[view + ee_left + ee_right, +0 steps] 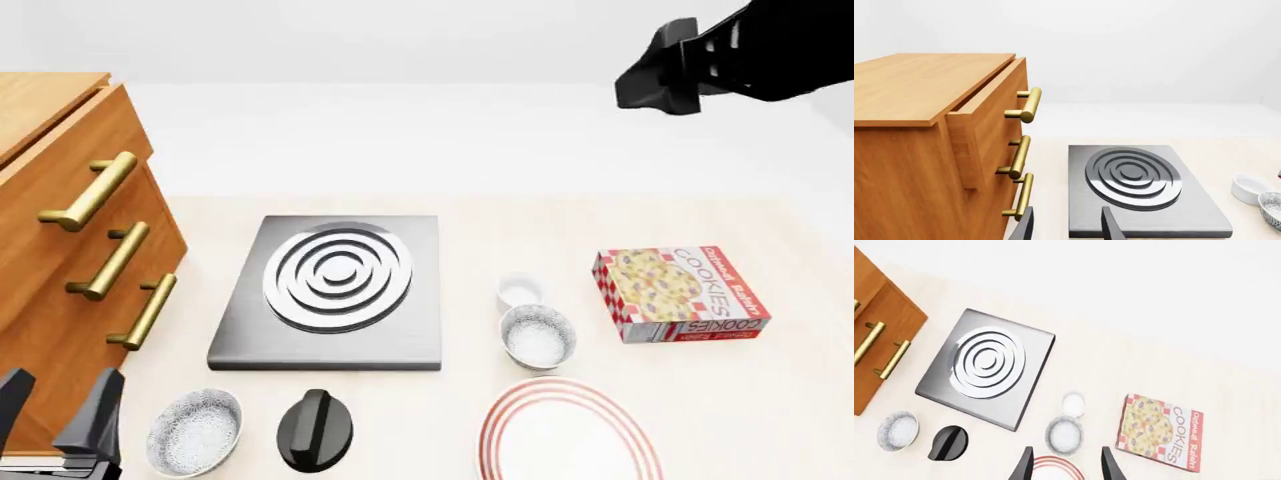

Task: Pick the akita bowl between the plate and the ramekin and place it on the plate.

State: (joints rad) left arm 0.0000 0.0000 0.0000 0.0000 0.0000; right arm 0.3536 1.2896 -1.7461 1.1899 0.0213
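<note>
While partly seen from the front, right tool point(1066, 466) spread above akita bowl point(1064, 435).

- Our right arm's end point(681, 62) is a matte black block of faceted, angular housing with stepped edges, showing no visible markings.
- Our left gripper point(60, 415) has two dark grey, flat blade-like fingers point(96, 412) that taper to blunt tips, rising from a black base with a thin pale edge.
- In our left wrist view, the left gripper's fingers point(1113, 225) are plain dark slats.
- Our right gripper point(1065, 466) shows two dark, slim, slightly curved fingers point(1108, 465) with lighter inner faces.
</note>
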